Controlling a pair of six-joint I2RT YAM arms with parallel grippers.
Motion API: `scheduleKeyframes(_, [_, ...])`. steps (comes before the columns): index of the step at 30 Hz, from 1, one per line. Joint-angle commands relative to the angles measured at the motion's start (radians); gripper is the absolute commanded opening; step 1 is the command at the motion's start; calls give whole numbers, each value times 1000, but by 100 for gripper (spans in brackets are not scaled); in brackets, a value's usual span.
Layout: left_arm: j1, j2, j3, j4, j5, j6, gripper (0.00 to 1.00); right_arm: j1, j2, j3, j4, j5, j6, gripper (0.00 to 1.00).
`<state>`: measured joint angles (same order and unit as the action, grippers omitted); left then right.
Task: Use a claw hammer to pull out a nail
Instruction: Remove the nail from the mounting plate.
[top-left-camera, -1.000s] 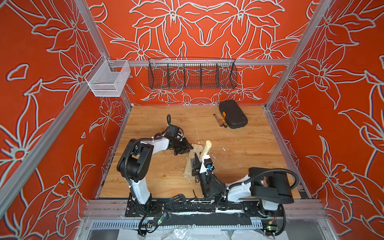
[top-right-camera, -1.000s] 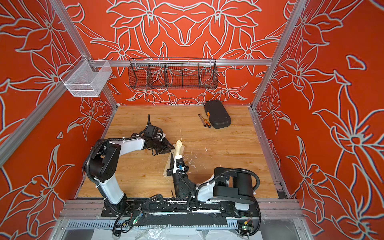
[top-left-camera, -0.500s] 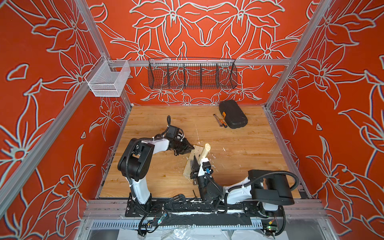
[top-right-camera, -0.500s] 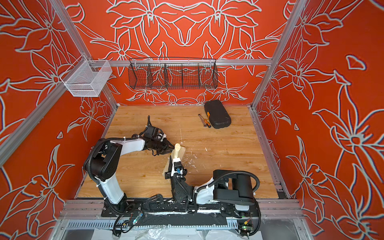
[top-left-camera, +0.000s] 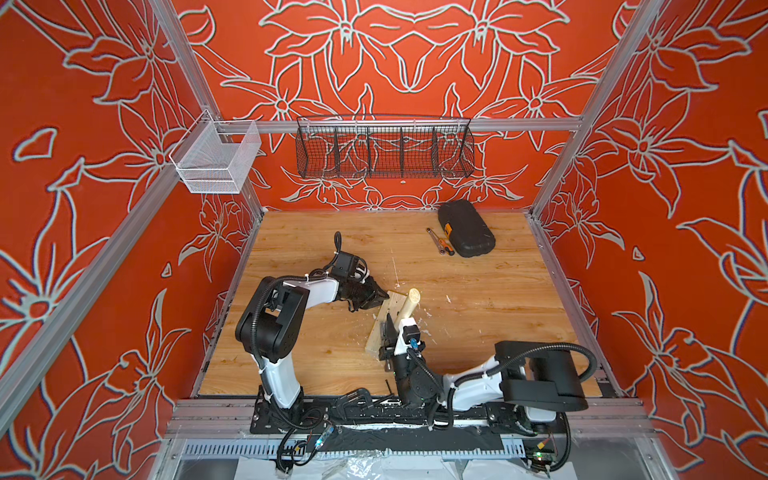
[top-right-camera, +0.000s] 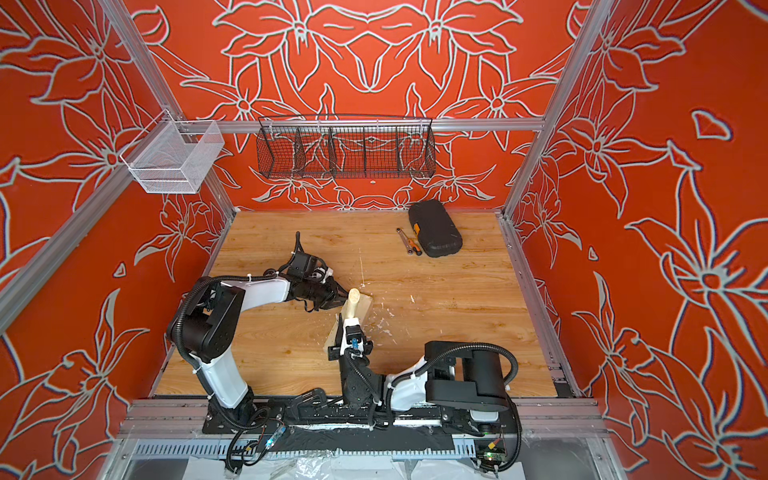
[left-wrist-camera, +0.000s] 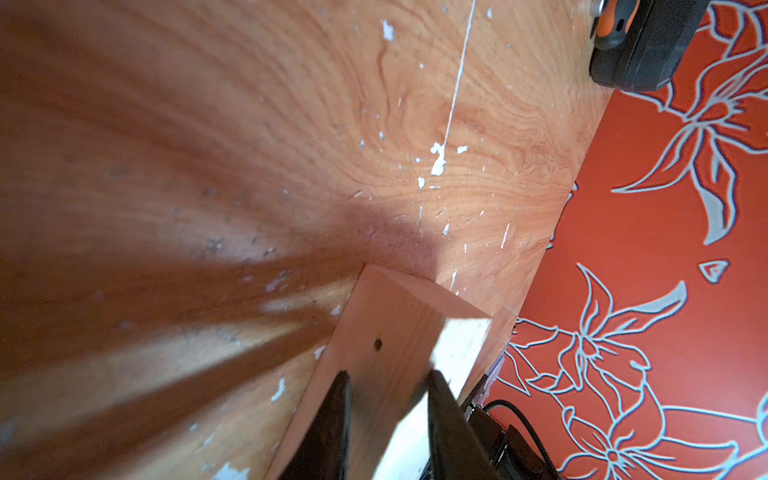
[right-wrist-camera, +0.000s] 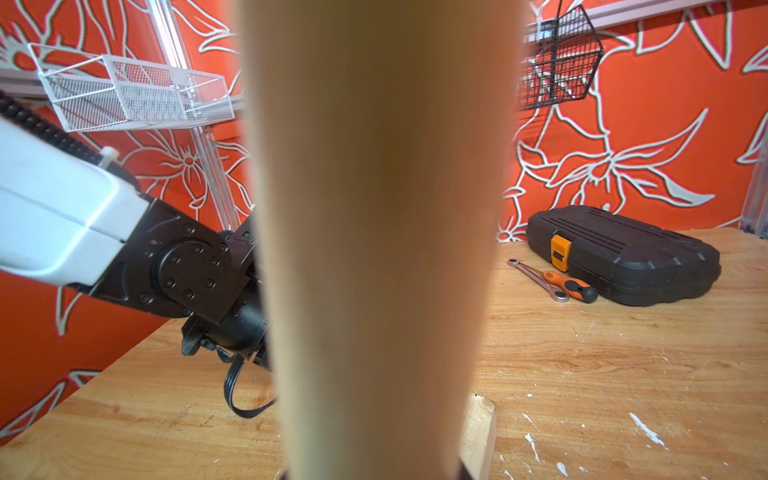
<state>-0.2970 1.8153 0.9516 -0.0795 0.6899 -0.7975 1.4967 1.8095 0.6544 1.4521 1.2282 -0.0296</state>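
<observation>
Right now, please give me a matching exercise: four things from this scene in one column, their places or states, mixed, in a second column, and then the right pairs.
Things
1. claw hammer
2. wooden block
3. black tool case
4. white mesh basket

Places or states
A. hangs high on the frame at the left wall
B. held by the right gripper, handle tilted upward
C. lies on the table near the back wall, beside a ratchet wrench
D. lies on the table, gripped at its far end by the left gripper

Pairs: 1-B, 2-D, 3-C, 4-A
</observation>
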Motion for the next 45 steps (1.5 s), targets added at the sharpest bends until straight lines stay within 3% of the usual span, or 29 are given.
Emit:
scheduleKeyframes(1, [-13, 29, -41, -136, -124, -6, 29, -2, 38, -66, -260, -75, -85, 0])
scheduleKeyframes(20, [-51, -70, -68, -118, -129, -66, 29, -291, -195, -36, -565, -373, -88, 0])
scheduleKeyframes(30, [-108, -74, -37, -135, -164, -83, 29, -418, -288, -21, -671, -446, -92, 0])
scheduleKeyframes(38, [-110, -40, 94, -210, -186, -36, 32, -428, -285, 30, -793, -437, 23, 0])
scheduleKeyframes(45, [-108, 15, 243, -296, -224, 21, 34, -430, -299, 50, -794, -424, 19, 0])
